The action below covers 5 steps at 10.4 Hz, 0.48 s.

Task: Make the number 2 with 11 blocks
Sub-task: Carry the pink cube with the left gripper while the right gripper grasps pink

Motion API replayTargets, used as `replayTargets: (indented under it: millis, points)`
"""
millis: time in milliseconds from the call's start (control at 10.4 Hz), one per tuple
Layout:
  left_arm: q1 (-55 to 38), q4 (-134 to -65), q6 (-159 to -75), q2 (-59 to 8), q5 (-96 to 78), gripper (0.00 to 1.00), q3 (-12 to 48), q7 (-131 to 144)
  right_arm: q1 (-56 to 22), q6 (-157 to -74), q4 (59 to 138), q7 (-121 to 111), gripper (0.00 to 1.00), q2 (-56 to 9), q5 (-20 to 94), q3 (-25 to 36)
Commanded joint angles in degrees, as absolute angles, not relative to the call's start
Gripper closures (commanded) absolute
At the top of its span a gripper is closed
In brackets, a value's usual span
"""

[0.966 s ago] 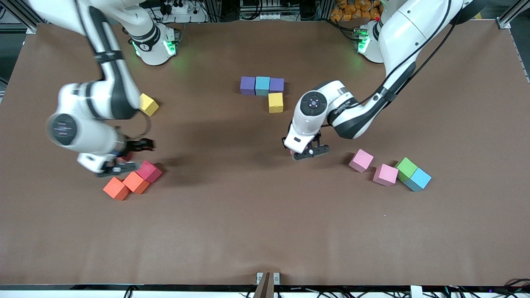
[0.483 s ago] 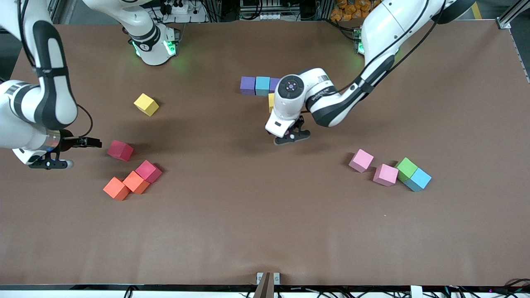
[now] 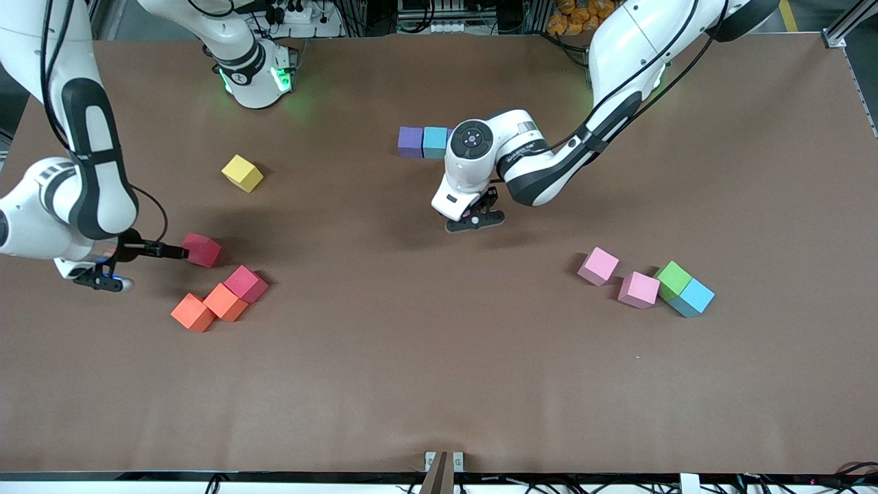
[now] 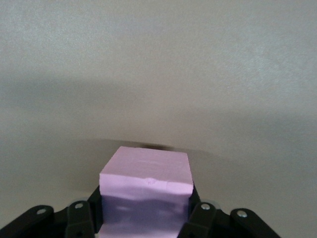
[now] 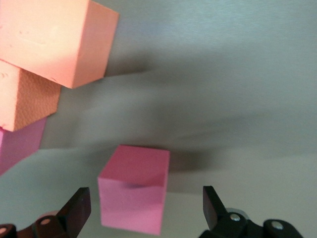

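The number 2 is only begun: a purple block (image 3: 410, 141) and a sky-blue block (image 3: 435, 142) sit touching in a row in the middle of the table, toward the robots' bases, with the left arm's wrist covering whatever lies beside them. The table (image 3: 439, 384) is brown. The left gripper (image 3: 475, 219) hangs over the table just in front of that row, clamped on a pink block (image 4: 145, 191) held between its fingers. The right gripper (image 3: 130, 264) is low at the right arm's end of the table, fingers spread wide, one fingertip at a crimson block (image 3: 201, 250); in the right wrist view that block (image 5: 133, 194) sits between the open fingers. Near it lie a second crimson block (image 3: 245, 283) touching two orange blocks (image 3: 209, 307). A yellow block (image 3: 242, 172) lies alone nearer the bases. Toward the left arm's end sit two pink blocks (image 3: 617, 278), the second touching a green block (image 3: 673, 279), which touches another sky-blue block (image 3: 695, 297).
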State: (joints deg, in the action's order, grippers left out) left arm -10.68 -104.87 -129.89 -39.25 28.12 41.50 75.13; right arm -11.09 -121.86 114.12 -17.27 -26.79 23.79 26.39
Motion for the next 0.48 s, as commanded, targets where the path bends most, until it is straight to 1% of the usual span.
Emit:
replayTargets:
  millis: [0,97,193,386]
  points:
    - [-11.0,-105.1,-129.7,-39.1,29.4,0.89,41.6,74.3,-11.9,-123.5,113.9,-17.0,0.00,-29.2,27.4,26.0]
    - [-12.1,-105.1,-129.6,-39.1,29.4,0.89,41.5,74.3,-12.0,-124.2,114.6,-17.0,0.00,-29.6,29.5,25.6]
    - [-12.5,-105.3,-129.6,-39.4,30.0,0.87,41.5,74.3,-12.4,-124.9,115.7,-17.0,0.00,-29.6,29.7,25.6]
    - [-13.4,-105.7,-129.7,-39.5,30.9,0.88,41.5,74.3,-12.6,-127.6,117.9,-17.3,0.00,-29.3,29.7,25.6]
